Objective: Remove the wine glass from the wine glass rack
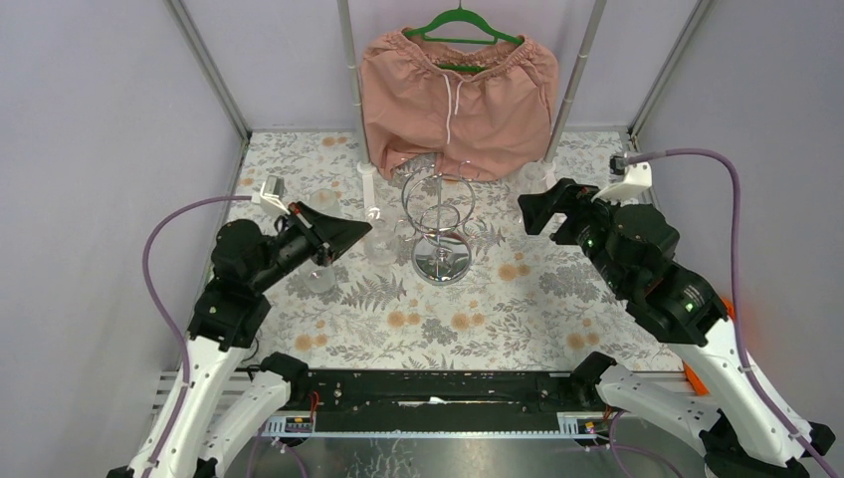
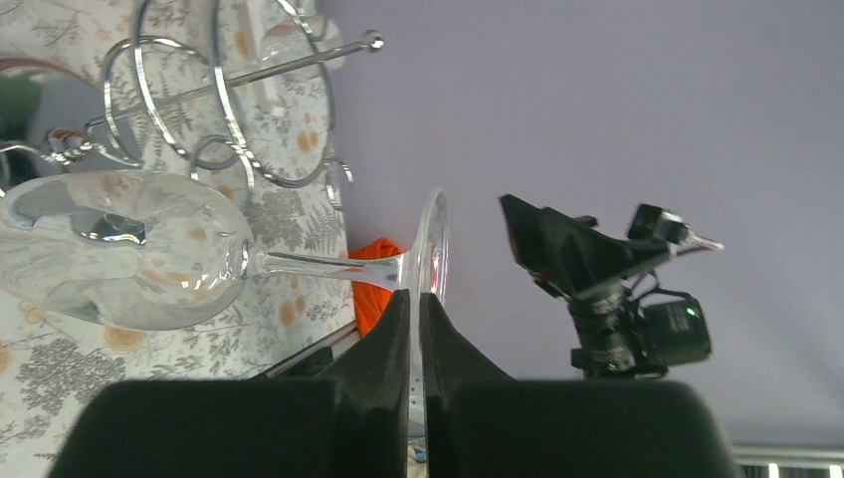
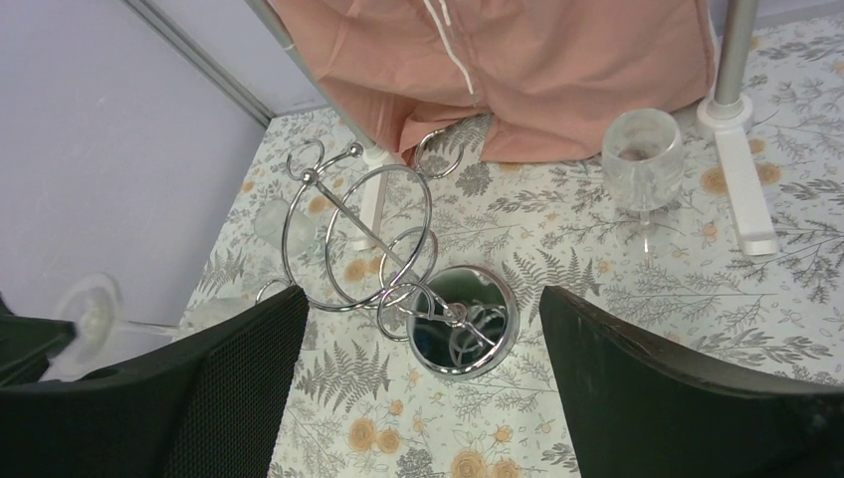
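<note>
The wine glass (image 2: pixel 139 249) is clear and hangs bowl-down. My left gripper (image 2: pixel 419 295) is shut on the rim of its round foot (image 2: pixel 434 239). In the right wrist view the glass (image 3: pixel 100 311) is in the air at the far left, apart from the rack. The wine glass rack (image 1: pixel 439 214) is chrome wire with a mirrored round base (image 3: pixel 468 368) and stands mid-table; I see no glass in its rings. My left gripper (image 1: pixel 364 232) is left of the rack. My right gripper (image 1: pixel 526 212) hovers to the rack's right. Its fingers stand wide open (image 3: pixel 422 299) and hold nothing.
Pink shorts (image 1: pixel 456 100) on a green hanger hang behind the rack. The garment stand's white feet (image 1: pixel 371 194) (image 3: pixel 738 164) rest on the floral tabletop. Another clear glass (image 3: pixel 643 161) stands upright beside the right foot. Grey walls close in the left, the right and the back.
</note>
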